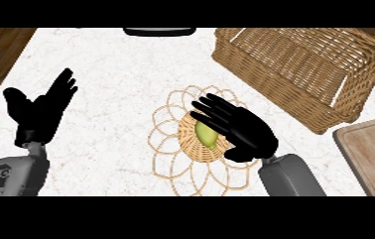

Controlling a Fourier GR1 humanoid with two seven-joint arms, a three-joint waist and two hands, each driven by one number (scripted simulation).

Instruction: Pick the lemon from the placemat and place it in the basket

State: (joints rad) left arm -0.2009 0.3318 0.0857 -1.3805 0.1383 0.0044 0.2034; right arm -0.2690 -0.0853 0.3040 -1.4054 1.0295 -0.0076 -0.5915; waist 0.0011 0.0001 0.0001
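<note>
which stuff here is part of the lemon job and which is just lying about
Part of the job:
lemon
placemat
basket
right hand, over the lemon

Just lying about:
wooden board at the right edge
dark object at the counter's far edge
left hand, resting open at the left

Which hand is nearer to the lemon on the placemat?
The right hand: it is over the lemon, partly covering it. The left hand rests open far to the lemon's left, off the placemat.

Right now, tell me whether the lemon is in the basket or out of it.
Out. The lemon lies on the round placemat, partly under the right hand; the basket stands apart, upper right.
</note>
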